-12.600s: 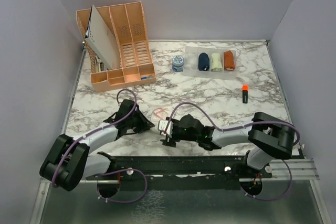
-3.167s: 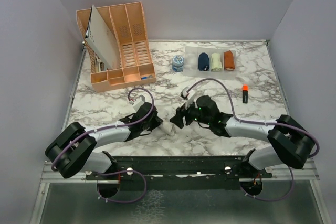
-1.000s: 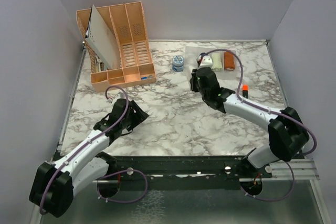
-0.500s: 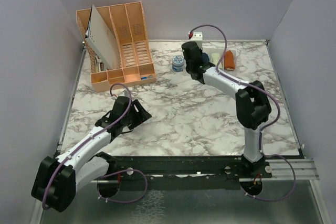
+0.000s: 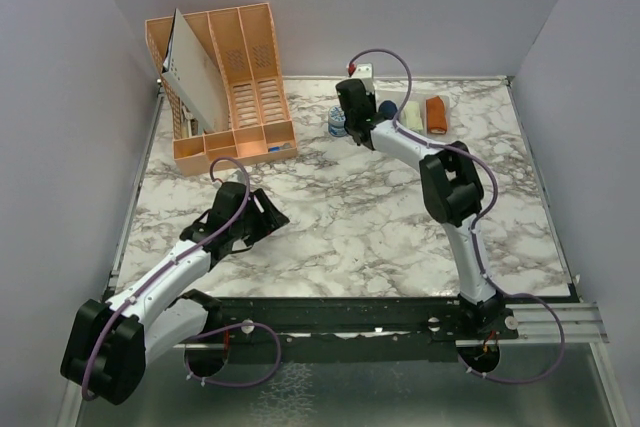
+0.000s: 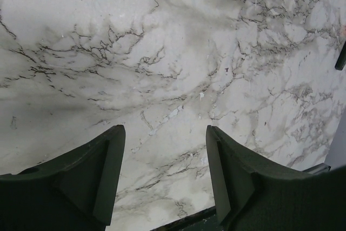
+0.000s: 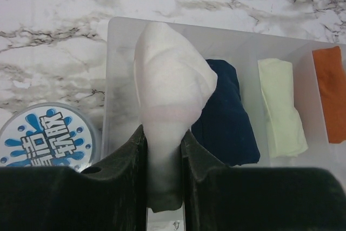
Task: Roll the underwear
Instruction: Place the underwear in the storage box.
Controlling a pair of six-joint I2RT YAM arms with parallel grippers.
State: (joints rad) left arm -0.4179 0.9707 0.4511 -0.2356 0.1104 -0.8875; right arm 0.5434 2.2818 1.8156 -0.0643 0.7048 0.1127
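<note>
The right gripper [image 7: 164,134] pinched the soft, light whitish-pink rolled cloth brief [image 7: 170,87] by one end (likely to unfurl) above the clear plastic tray [image 7: 121,79], beside the navy blue cloth brief [image 7: 224,114]; the left gripper [image 6: 162,150] gaped, empty.

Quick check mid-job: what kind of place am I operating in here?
Probably a staged lab test cell, not a home: plain grey walls box in a marble-pattern table, and a metal mounting rail runs along its near edge.

- I see white block letters on the round blue lid [image 7: 46,133] (tilted, and partly hidden), but I cannot make them out.
- I find no other writing.
</note>
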